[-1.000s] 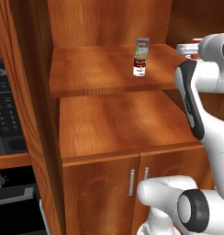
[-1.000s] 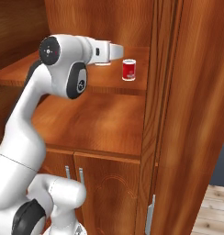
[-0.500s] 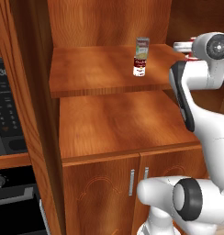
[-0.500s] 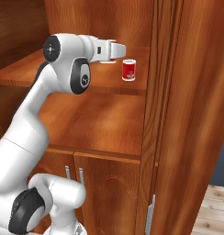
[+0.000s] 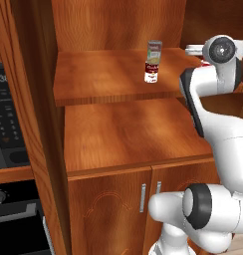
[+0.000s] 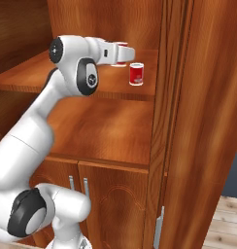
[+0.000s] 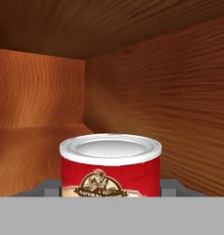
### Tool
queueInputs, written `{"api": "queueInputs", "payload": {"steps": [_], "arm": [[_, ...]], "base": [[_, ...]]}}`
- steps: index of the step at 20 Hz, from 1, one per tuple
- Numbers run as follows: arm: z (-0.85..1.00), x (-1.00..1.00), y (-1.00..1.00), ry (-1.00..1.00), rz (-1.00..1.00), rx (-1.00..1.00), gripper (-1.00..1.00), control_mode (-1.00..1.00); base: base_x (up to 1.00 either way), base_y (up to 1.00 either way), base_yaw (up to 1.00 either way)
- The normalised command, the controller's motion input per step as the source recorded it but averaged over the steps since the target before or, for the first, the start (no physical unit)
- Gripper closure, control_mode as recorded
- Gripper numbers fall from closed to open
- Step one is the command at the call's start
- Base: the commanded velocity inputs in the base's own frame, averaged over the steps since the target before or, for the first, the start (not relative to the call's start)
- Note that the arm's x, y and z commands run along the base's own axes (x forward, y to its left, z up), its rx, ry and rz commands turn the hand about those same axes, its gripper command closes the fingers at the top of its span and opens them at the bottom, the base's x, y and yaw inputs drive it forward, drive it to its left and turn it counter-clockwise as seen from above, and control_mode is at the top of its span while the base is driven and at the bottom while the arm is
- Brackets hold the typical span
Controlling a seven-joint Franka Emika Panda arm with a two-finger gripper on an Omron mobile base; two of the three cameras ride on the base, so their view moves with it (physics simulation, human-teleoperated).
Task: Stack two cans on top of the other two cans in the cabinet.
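Inside the wooden cabinet (image 6: 188, 121), above its upper shelf (image 5: 103, 79), the gripper (image 6: 124, 52) grasps a red can (image 7: 110, 166), beside the plain red can (image 6: 136, 74) and a two-can stack (image 5: 153, 61).

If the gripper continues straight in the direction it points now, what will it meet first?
The gripper is already closed on a red can. Beyond that can, the hand view shows nothing standing before the cabinet's wooden inner wall, so that wall would probably come first, though its depth is hard to judge.
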Motion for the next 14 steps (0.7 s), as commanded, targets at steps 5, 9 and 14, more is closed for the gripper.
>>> {"api": "queueInputs", "payload": {"steps": [5,9,14], "arm": [[0.00,0.11,-0.15,-0.02,0.00,0.05,1.00,-1.00],[0.00,0.09,-0.18,-0.03,0.00,0.04,1.00,-1.00],[-0.03,0.12,-0.18,-0.05,0.00,0.00,1.00,-1.00]], "base": [[0.00,0.00,0.00],[0.00,0.00,0.00],[0.00,0.00,0.00]]}}
